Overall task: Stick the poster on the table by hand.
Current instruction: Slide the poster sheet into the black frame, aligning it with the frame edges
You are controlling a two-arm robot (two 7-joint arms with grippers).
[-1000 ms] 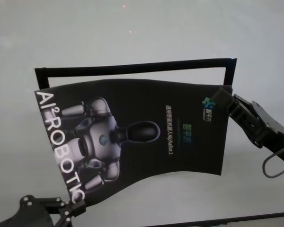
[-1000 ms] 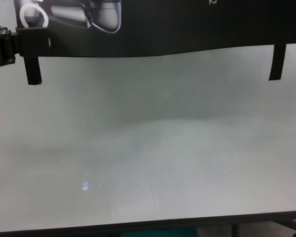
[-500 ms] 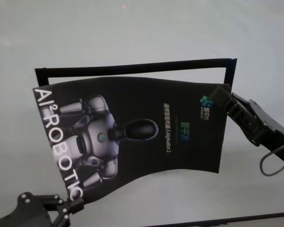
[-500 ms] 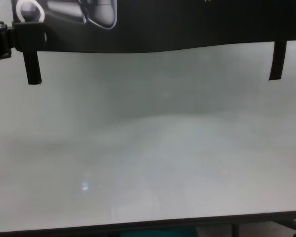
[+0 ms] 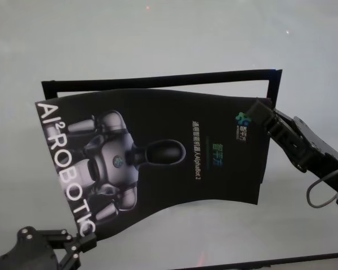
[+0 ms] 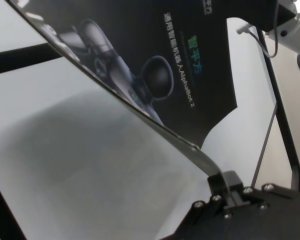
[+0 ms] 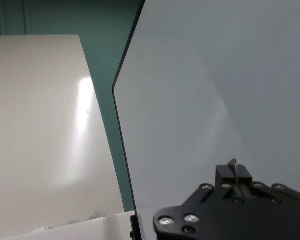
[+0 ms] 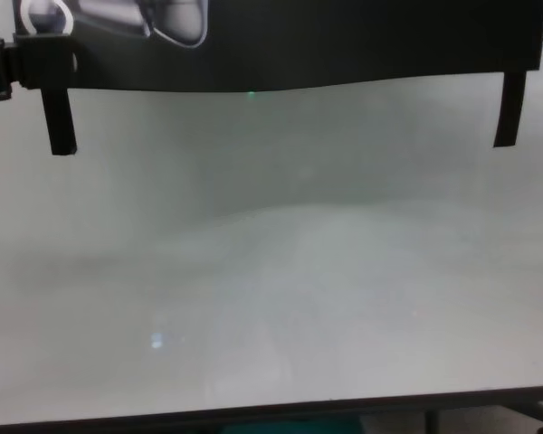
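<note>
The poster (image 5: 158,152) is a black glossy sheet with a grey robot figure and white letters. It hangs bowed in the air above the pale table (image 5: 158,34). My left gripper (image 5: 83,243) is shut on the poster's near left corner, by the white letters; the left wrist view shows its fingers (image 6: 225,184) clamped on the sheet's edge (image 6: 155,60). My right gripper (image 5: 261,112) is shut on the far right corner, and the thin edge shows pinched in its fingers (image 7: 233,172). In the chest view the poster (image 8: 344,45) spans the top.
A thin black strip outline (image 5: 158,81) shows behind the poster's far edge. Two narrow black side strips (image 8: 59,122) (image 8: 509,108) of that outline show below the poster in the chest view. The table's dark front edge (image 8: 271,411) runs near me. A white panel (image 7: 40,125) lies beyond the table's side edge.
The poster has risen a little and drifted left. My left gripper has moved up-left with its corner, and my right gripper has shifted slightly left with its corner.
</note>
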